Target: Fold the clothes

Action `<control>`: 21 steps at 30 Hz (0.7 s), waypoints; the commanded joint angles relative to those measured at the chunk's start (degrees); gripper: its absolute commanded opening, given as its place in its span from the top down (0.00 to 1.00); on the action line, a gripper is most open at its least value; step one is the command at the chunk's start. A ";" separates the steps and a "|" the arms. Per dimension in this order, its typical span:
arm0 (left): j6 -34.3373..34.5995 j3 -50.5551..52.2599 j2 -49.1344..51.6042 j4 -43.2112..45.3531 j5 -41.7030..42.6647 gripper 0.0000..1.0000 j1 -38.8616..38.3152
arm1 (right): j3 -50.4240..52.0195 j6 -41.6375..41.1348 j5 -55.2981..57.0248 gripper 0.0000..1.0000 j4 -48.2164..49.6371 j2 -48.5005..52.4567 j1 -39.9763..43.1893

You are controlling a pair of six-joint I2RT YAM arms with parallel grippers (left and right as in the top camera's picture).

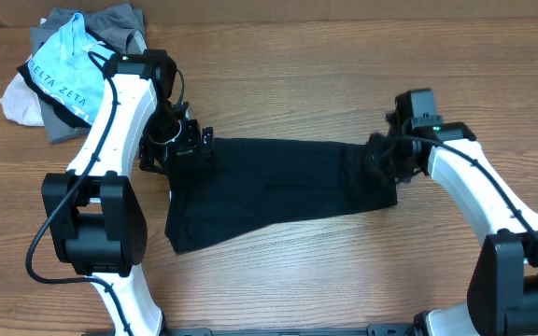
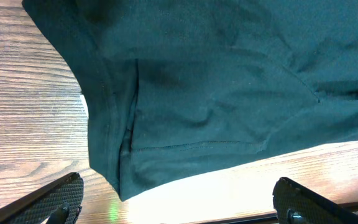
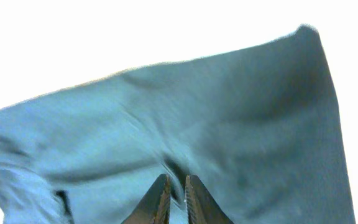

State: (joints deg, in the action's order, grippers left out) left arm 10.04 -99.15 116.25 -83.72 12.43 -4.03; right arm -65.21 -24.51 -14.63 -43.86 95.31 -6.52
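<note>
1. The shirt point(image 1: 278, 191) lies spread on the worktop point(image 1: 344, 280), between the arms.
2. The left pincer point(image 2: 179, 199) is wide open over its edge.
3. The right pincer point(image 3: 174, 183) is almost closed at the cloth; I cannot tell if it holds.
4. A weak pinch could let the cloth slip and bunch up.

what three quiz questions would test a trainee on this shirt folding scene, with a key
1. True or false: the left gripper is shut on the black T-shirt.
2. In the overhead view, where is the pile of other clothes? A. at the upper left of the table. B. under the right arm. C. on top of the black T-shirt.
3. Which gripper has nearly closed fingers above the shirt's fabric?
Key: 1 false, its jaws stand wide open over the shirt. 2 A. 3 the right gripper.
</note>
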 commanded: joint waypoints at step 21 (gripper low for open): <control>-0.61 -0.85 -1.18 0.15 1.18 0.00 -0.13 | -2.27 -3.58 -3.91 0.91 12.70 11.63 -0.11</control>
State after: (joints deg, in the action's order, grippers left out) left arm 10.07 -99.15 116.22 -83.53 12.75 -4.03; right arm -65.36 -28.10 -15.88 -30.79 107.13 -6.52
